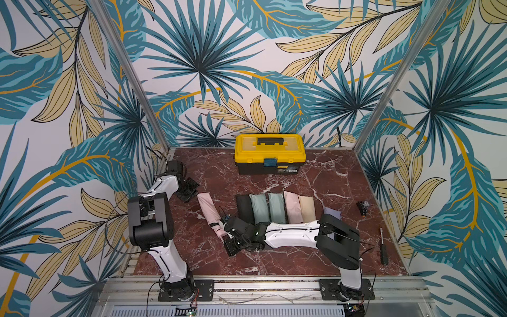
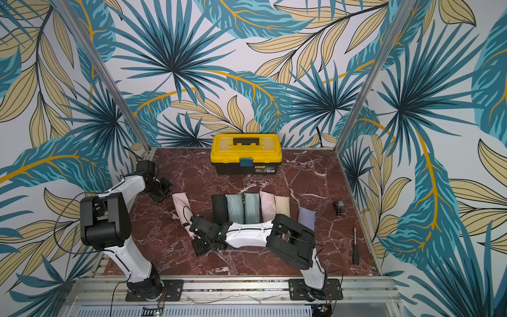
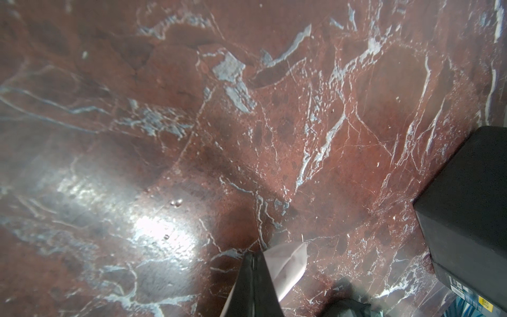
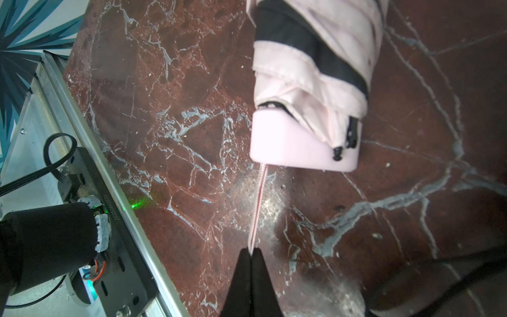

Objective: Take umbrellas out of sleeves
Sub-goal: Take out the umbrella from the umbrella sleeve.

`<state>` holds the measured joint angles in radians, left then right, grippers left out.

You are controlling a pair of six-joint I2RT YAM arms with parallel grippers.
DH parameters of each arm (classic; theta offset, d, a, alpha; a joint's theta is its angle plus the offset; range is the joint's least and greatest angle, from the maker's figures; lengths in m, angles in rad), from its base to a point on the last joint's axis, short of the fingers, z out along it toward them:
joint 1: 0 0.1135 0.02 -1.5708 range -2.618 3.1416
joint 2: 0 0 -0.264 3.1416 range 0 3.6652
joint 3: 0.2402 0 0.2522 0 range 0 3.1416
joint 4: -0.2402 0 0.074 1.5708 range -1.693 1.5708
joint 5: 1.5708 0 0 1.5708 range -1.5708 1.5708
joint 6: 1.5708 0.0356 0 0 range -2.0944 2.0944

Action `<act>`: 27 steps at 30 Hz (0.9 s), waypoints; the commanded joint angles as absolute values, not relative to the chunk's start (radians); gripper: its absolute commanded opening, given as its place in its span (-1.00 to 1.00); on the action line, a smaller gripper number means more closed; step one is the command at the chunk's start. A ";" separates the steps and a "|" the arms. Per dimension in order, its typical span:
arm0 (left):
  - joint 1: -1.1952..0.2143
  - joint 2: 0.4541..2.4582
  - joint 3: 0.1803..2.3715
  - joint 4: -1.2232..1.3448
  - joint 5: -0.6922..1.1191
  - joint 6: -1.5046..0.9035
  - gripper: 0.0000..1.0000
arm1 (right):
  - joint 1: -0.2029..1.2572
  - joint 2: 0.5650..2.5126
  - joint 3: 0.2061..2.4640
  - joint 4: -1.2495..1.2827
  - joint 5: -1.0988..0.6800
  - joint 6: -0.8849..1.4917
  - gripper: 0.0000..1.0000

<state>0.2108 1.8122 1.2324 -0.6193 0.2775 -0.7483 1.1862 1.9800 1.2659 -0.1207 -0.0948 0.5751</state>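
the step in hand is the pulling out of one umbrella. the right gripper (image 4: 253,251) has its fingers closed on the thin wrist loop (image 4: 259,197) of the pink umbrella (image 4: 310,82). this umbrella lies on the table (image 1: 288,263), on the left arm's side of the group. its handle (image 4: 301,145) and part of the pleated canopy are already outside the pink sleeve (image 1: 205,204). the left gripper (image 3: 253,256) is closed too, and it seems to pinch the far end of this sleeve, though the contact is partly hidden. six other sleeves (image 1: 276,208) lie beside it, all full as far as i can judge. next, the right arm should draw the loop away along the umbrella's length while the left arm holds the sleeve back. the cord is thin and may slip.
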 commanded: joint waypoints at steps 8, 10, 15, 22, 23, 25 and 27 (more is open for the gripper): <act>0.247 1.779 1.191 -0.461 0.269 -0.761 -1.00 | 1.204 1.953 1.204 -0.248 -0.066 0.601 -1.00; 0.247 1.766 1.157 -0.437 0.285 -0.764 -0.88 | 1.203 1.954 1.205 -0.248 -0.062 0.604 -1.00; 0.247 1.737 1.123 -0.431 0.309 -0.748 -0.16 | 1.204 1.956 1.215 -0.251 -0.055 0.604 -1.00; 0.247 1.740 1.178 -0.459 0.394 -0.678 0.22 | 1.204 1.959 1.219 -0.248 -0.055 0.606 -1.00; 0.247 1.752 1.191 -0.462 0.428 -0.667 0.22 | 1.204 1.959 1.219 -0.248 -0.054 0.606 -1.00; 0.247 1.783 1.222 -0.489 0.480 -0.645 0.22 | 1.204 1.960 1.219 -0.246 -0.054 0.605 -1.00; 0.247 1.813 1.253 -0.528 0.515 -0.605 0.24 | 1.204 1.963 1.221 -0.246 -0.055 0.606 -1.00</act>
<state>0.2367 1.7714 1.2060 -0.4877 0.4278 -0.6781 1.2003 1.9785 1.2343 -0.2184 -0.0498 0.5949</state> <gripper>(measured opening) 0.617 0.048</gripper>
